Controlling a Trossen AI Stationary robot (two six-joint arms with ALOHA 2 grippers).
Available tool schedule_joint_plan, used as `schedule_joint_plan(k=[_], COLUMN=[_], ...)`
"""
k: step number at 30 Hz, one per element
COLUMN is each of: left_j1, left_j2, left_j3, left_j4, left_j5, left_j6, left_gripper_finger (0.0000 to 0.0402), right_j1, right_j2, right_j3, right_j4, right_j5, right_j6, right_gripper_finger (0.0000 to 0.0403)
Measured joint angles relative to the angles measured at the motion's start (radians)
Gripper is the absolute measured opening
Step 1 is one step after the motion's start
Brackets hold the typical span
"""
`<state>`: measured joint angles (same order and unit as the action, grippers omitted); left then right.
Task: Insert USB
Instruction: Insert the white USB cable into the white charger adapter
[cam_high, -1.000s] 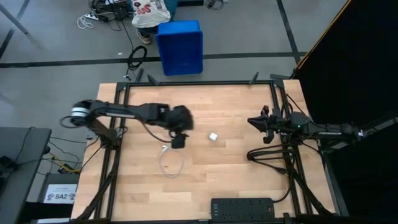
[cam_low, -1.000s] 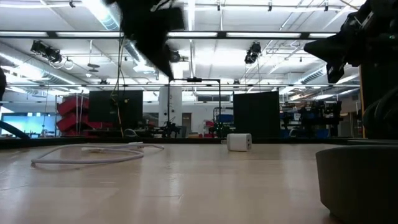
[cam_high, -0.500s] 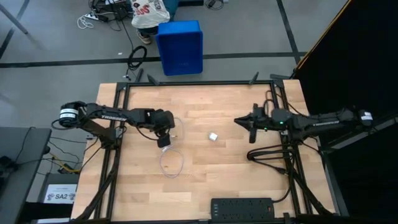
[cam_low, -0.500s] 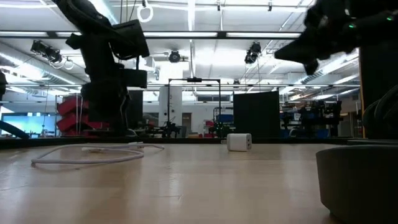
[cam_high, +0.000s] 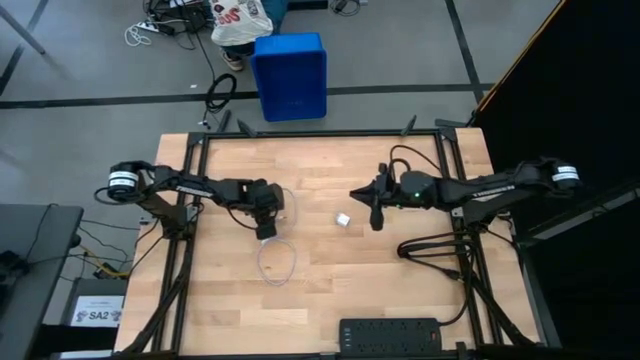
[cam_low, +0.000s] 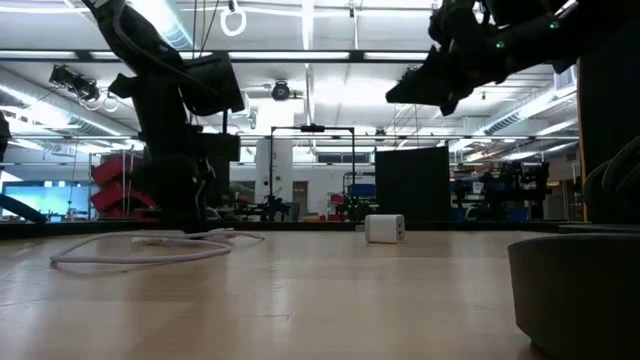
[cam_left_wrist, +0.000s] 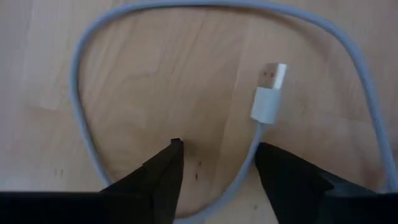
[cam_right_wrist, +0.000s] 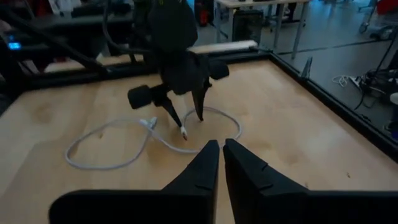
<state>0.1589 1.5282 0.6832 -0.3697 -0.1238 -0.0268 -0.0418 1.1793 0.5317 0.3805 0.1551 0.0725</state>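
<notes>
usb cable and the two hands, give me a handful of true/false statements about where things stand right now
1. The left hand is open over the thin whitish USB cable. True.
2. The cable's white plug with its metal tip is clamped between the left hand's fingers. False: it lies on the light wooden table beyond the fingertips, untouched.
3. The right hand is shut. True: its fingers sit almost together.
4. The right hand holds the small white cube adapter. False: the adapter sits alone on the table, and that hand hangs above the table beside it.
5. The black power strip lies at the table's near edge, with no whitish cable plugged in. True.
</notes>
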Motion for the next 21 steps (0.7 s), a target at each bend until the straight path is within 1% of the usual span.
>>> schedule_joint_plan(k=[2,6,7,10,13,16,19,21], left_j1=[0.0,-0.001,0.0,0.0,-0.01,-0.035,-0.056,-0.066], left_j2=[-0.001,0.001,0.001,0.003,0.01,0.007,0.007,0.006], left_j3=[0.0,-0.001,-0.001,0.025,0.095,0.214,0.337,0.421], left_j4=[0.007,0.029,0.03,-0.005,-0.099,-0.196,-0.329,-0.379], left_j5=[-0.002,0.028,0.032,0.032,0.006,-0.017,-0.03,-0.029], left_j6=[0.015,0.046,0.046,0.046,0.046,0.046,0.049,0.048], left_gripper_finger=[0.0134,0.0026,0.0015,0.0004,0.0001,0.0001,0.0001,0.0], right_j1=[0.0,0.0,0.0,0.012,0.031,0.04,0.049,0.059], right_j2=[0.018,0.037,0.043,0.055,0.07,0.097,0.152,0.198], right_j3=[0.004,0.005,0.005,0.006,0.007,0.05,0.133,0.191], right_j4=[0.013,0.033,0.041,0.032,0.017,-0.039,-0.122,-0.152], right_j5=[0.0,-0.002,-0.009,-0.05,-0.047,-0.033,-0.013,-0.013], right_j6=[-0.005,-0.005,-0.008,-0.03,-0.032,-0.033,-0.065,-0.102], right_gripper_finger=[0.0008,0.0007,0.0006,0.0004,0.0002,0.0003,0.0006,0.0007])
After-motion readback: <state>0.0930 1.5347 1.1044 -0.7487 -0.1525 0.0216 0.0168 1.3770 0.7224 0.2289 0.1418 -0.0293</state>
